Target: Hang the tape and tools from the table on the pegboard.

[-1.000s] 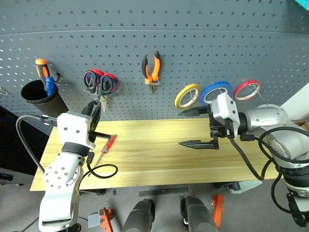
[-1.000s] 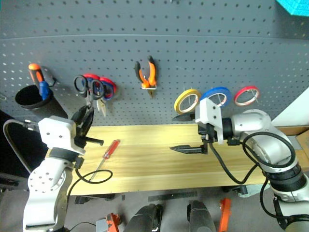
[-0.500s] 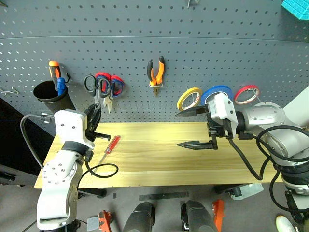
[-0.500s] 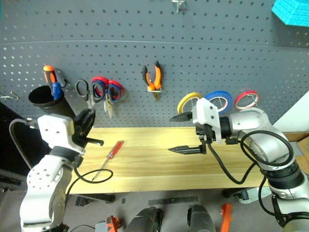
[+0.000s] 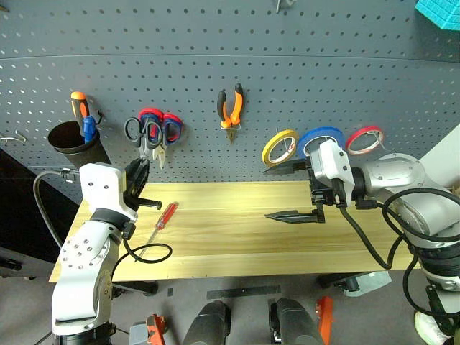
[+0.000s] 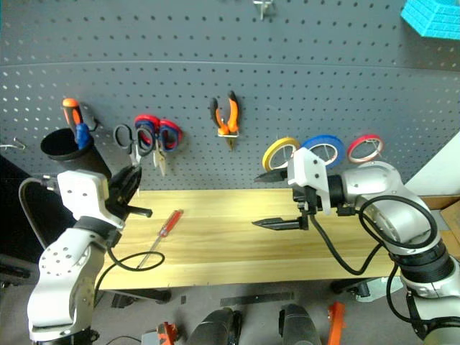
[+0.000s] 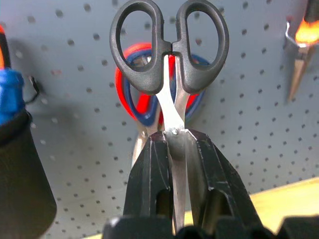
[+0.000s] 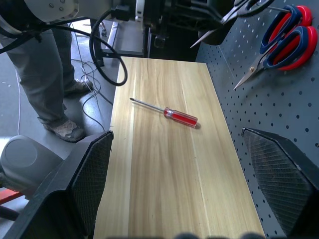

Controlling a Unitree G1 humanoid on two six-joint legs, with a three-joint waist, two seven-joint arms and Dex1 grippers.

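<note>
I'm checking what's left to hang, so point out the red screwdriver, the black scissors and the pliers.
screwdriver (image 5: 167, 214): left eye view, on its red handle.
black scissors (image 7: 172, 107): left wrist view, on the blades just below the handle loops.
pliers (image 5: 230, 108): left eye view, on the orange handles near the hook.

I see a grey floor (image 5: 237, 287) under the long light-wood tabletop (image 5: 237, 237), with a dark strip (image 5: 244, 291) lying on it just in front. At the lower edge, small orange-and-black objects (image 5: 154, 327) rest on the floor. To my far right a pale wall or panel (image 6: 442, 169) stands beside the dark grey perforated wall panel (image 5: 287, 65). A bright turquoise textured object (image 6: 431, 18) pokes in at the top right corner. In the right wrist view, a person's grey trouser legs (image 8: 45, 69) and shoes stand on the floor among black cables (image 8: 94, 84).
</note>
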